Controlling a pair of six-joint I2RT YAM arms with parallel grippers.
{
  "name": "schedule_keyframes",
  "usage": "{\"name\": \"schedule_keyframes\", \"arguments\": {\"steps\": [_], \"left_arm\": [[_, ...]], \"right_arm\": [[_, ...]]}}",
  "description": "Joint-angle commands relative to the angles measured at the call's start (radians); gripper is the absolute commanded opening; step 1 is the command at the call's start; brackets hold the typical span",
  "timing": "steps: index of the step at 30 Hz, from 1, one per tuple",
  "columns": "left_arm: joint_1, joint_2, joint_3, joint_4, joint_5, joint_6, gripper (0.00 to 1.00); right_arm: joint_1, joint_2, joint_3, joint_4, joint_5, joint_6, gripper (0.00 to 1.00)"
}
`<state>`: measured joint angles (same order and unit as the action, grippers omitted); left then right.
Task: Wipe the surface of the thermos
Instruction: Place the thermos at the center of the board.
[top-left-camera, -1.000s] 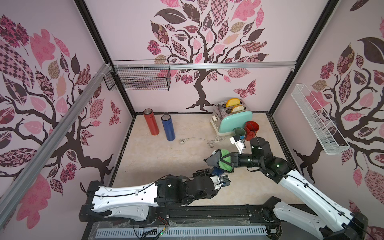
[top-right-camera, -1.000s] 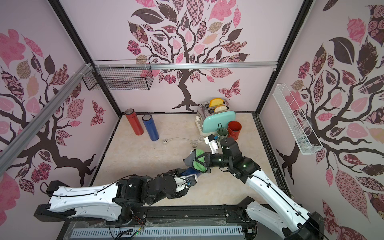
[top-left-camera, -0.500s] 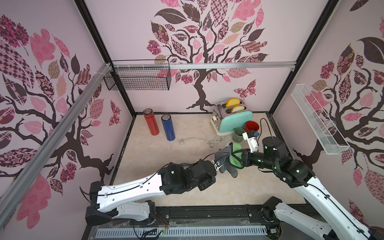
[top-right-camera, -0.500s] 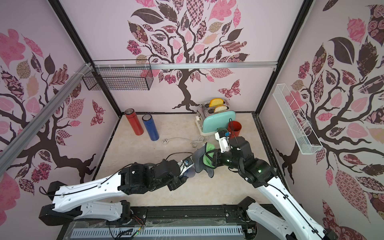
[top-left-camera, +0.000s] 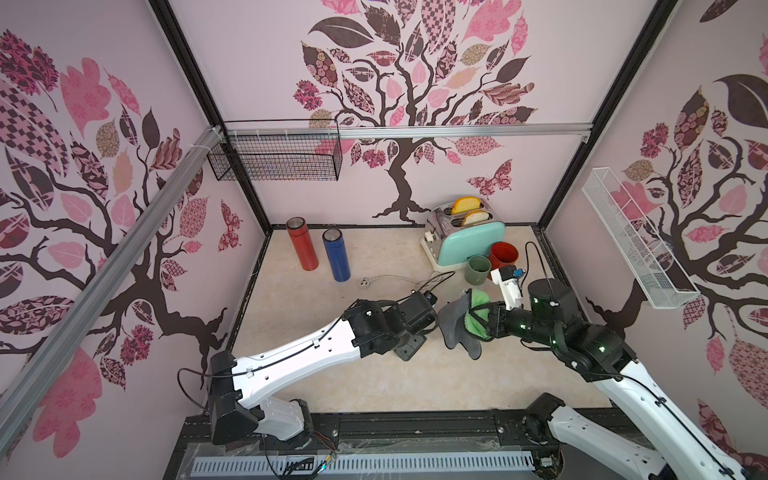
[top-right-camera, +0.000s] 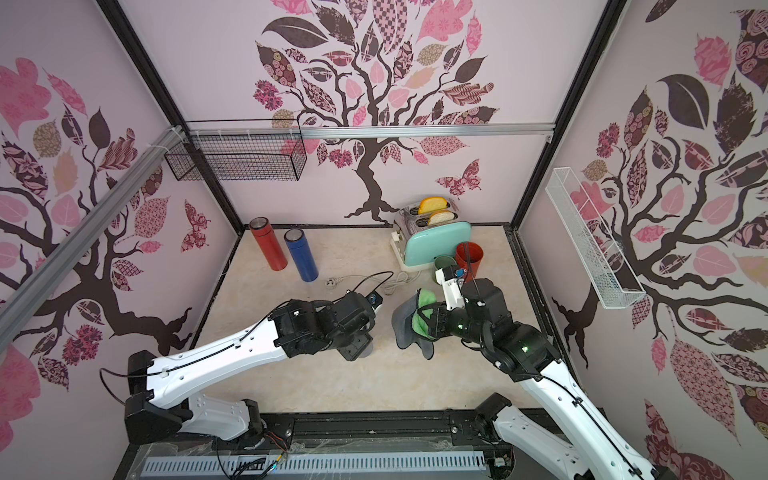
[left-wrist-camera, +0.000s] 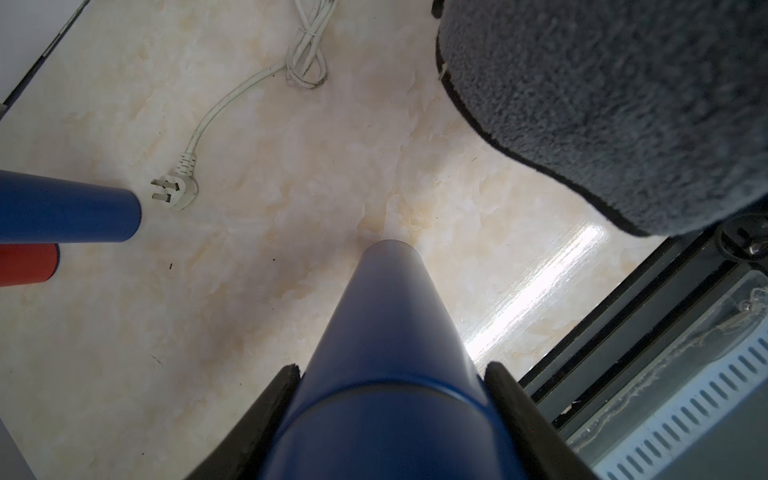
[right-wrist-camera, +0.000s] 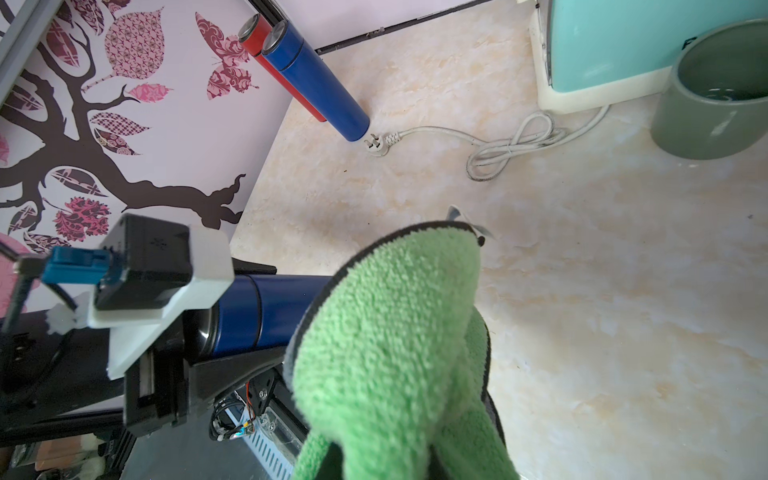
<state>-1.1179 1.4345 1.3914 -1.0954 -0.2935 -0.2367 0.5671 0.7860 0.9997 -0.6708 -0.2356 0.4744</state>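
1. The left arm is being stretched from the near edge diagonally over the table, with its wrist being bent downward
2. The dark blue thermos is being gripped at its cap end by the left gripper, whose jaws are being pressed against both of its sides; it is being held over the middle of the table with its far end pointed at the tabletop, and contact with the surface cannot be told
3. The right arm is being raised from the near right corner, its elbow being bent beside the right wall and its forearm being turned inward toward the left gripper
4. A green and grey cloth is being clamped in the tightly closed right gripper and hung just beside the thermos; in the left wrist view a gap is being shown between them
5. Farther back, a white plug, a green cup, a red cup and a toaster are being seen
6. Near the back wall, a blue flask and a red flask are being seen standing upright side by side
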Motion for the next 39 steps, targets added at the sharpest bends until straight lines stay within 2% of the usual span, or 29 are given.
{"name": "schedule_keyframes", "arguments": {"steps": [1, 8, 14, 28, 35, 39], "left_arm": [[0.014, 0.016, 0.023, 0.005, -0.016, -0.027, 0.0], [0.026, -0.022, -0.036, 0.095, -0.044, -0.035, 0.0], [0.088, -0.089, -0.13, 0.177, -0.018, -0.058, 0.0], [0.146, -0.067, -0.147, 0.147, 0.031, -0.062, 0.0], [0.148, -0.025, -0.124, 0.13, 0.055, -0.05, 0.17], [0.149, -0.002, -0.109, 0.11, 0.061, -0.049, 0.33]], "right_arm": [[0.002, -0.011, -0.003, 0.013, -0.002, 0.009, 0.0], [0.001, -0.01, -0.013, 0.01, 0.0, 0.009, 0.0], [0.001, -0.007, -0.019, 0.022, -0.009, 0.018, 0.0], [0.001, -0.008, -0.042, 0.034, -0.018, 0.026, 0.0], [0.002, -0.014, -0.048, 0.03, -0.014, 0.023, 0.0], [0.002, -0.015, -0.05, 0.03, -0.015, 0.023, 0.0]]}}
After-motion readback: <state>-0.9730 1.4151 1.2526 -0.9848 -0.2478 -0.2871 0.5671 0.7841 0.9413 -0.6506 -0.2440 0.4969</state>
